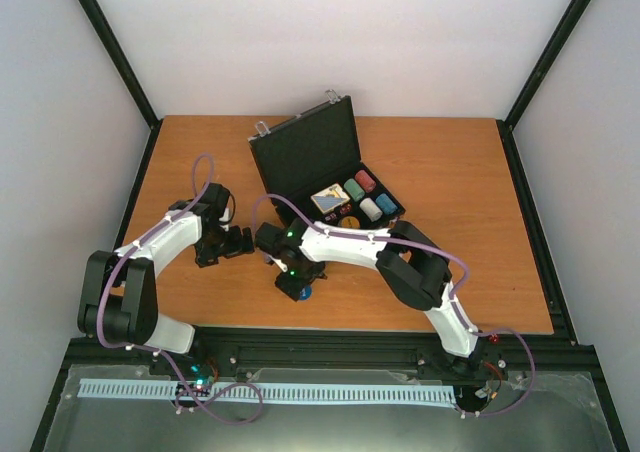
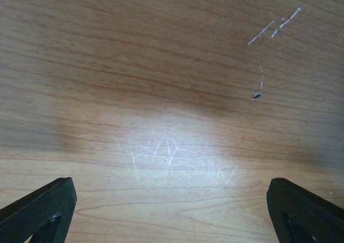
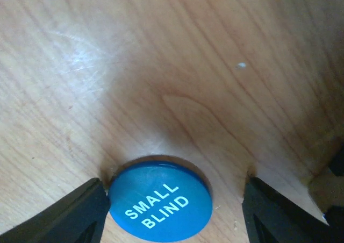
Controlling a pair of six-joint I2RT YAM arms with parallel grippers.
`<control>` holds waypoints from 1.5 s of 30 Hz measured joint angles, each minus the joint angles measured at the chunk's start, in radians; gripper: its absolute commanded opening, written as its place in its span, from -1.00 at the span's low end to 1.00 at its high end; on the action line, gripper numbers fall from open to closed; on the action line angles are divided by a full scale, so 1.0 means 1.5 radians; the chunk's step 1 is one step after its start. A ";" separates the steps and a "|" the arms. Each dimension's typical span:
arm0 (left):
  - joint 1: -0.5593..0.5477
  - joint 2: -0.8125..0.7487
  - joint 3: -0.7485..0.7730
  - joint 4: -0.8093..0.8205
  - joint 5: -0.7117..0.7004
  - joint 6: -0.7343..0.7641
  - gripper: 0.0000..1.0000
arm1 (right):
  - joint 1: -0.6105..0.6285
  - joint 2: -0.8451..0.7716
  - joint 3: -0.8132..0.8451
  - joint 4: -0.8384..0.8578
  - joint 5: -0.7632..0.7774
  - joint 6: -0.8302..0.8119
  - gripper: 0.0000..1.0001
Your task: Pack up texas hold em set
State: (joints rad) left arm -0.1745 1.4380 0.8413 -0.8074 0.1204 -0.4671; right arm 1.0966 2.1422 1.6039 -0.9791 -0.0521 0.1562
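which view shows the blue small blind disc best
The right wrist view: the blue disc sits large in the lower frame, its SMALL BLIND lettering readable, within the open right end effector. The top view shows only a blue speck under that end effector. The left wrist view shows only table wood.

I'm looking at a wooden table (image 1: 480,232), orange-brown, boxed in by white walls (image 1: 340,42) and black frame posts (image 1: 110,47). Left wrist view: fine pale scratches (image 2: 172,154) in a bright patch, with chipped marks (image 2: 269,30) at upper right. A white slotted strip (image 1: 330,393) runs along the front.
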 measured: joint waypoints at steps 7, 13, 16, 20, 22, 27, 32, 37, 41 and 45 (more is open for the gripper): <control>0.000 0.004 0.000 0.000 0.000 0.000 1.00 | 0.021 0.001 -0.002 0.001 0.025 0.011 0.38; 0.000 0.013 -0.002 0.001 0.000 0.001 0.99 | 0.026 -0.004 -0.013 0.011 0.025 0.025 0.45; 0.000 0.016 -0.003 0.001 0.000 0.001 1.00 | 0.028 -0.010 -0.024 0.021 0.028 0.032 0.42; 0.000 0.017 -0.003 0.002 0.000 0.001 0.99 | 0.028 -0.014 -0.031 0.028 0.029 0.038 0.25; 0.000 0.017 -0.003 0.003 0.000 0.001 1.00 | 0.026 -0.017 -0.035 0.032 0.030 0.042 0.14; 0.000 0.017 -0.003 0.003 0.000 0.001 0.99 | 0.019 -0.020 -0.040 0.035 0.030 0.047 -0.03; 0.000 0.017 -0.003 0.004 0.000 0.001 0.99 | 0.017 -0.018 -0.035 0.029 0.030 0.048 -0.12; 0.000 0.017 -0.003 0.004 0.000 0.005 0.99 | 0.017 -0.016 -0.027 0.019 0.035 0.048 -0.16; 0.000 0.017 -0.003 0.005 0.000 0.008 1.00 | 0.017 -0.014 -0.021 0.006 0.045 0.048 -0.15; 0.000 0.017 -0.003 0.005 0.000 0.008 0.99 | 0.017 -0.014 -0.015 -0.021 0.076 0.048 -0.14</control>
State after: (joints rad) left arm -0.1745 1.4635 0.8375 -0.8005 0.1204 -0.4549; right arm 1.1217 2.1208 1.5814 -1.0100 0.0624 0.2283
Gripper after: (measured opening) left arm 0.997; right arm 0.484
